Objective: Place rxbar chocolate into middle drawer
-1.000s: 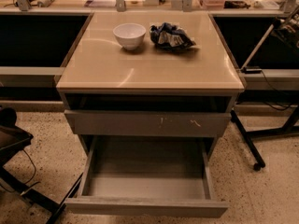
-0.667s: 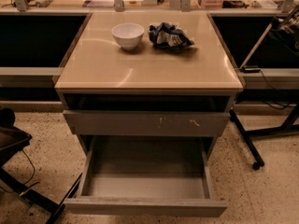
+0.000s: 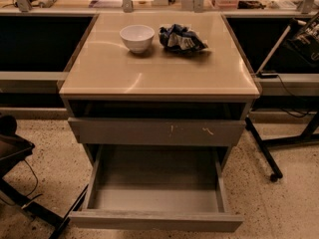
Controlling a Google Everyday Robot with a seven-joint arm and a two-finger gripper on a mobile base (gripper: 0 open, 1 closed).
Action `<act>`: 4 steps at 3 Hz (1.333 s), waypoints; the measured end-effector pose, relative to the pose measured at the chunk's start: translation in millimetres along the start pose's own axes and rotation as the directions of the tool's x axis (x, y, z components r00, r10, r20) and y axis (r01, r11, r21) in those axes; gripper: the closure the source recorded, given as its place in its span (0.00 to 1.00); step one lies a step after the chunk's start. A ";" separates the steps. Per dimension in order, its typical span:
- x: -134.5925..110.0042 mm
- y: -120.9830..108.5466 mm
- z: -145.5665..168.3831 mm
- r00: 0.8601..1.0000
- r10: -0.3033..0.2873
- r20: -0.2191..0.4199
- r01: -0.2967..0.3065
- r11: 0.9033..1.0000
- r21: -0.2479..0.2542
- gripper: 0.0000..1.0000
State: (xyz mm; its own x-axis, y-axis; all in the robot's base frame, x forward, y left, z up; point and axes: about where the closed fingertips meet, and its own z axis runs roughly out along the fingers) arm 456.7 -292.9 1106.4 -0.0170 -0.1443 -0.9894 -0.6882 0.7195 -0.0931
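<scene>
Scanning from table (image 3: 159, 78) to open drawer (image 3: 154, 221), bowl (image 3: 137, 36) and bag (image 3: 180, 38), I find no rxbar and no gripper in view, so its fingers' state and their relation to it cannot be told; light, flat and slick, the rxbar likely wants pinching across its narrow width.

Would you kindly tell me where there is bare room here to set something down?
The counter is bare in front of the white bowl and snack bag, which crowd its back edge. The open middle drawer is bare inside too. The claw is out of view.
</scene>
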 end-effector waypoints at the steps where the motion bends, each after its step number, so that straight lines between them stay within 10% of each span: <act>1: 18.8 11.8 9.8 1.000 -0.011 -0.011 0.011 1.000 0.009 1.00; 3: 117.2 37.2 33.0 0.996 -0.068 0.054 0.059 0.987 0.150 1.00; 4: 216.5 54.8 81.6 0.997 -0.074 -0.020 0.077 0.986 0.149 1.00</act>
State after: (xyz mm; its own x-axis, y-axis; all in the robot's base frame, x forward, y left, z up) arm 474.4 -229.3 878.0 0.0199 -0.2108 -0.9773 -0.5714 0.7997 -0.1841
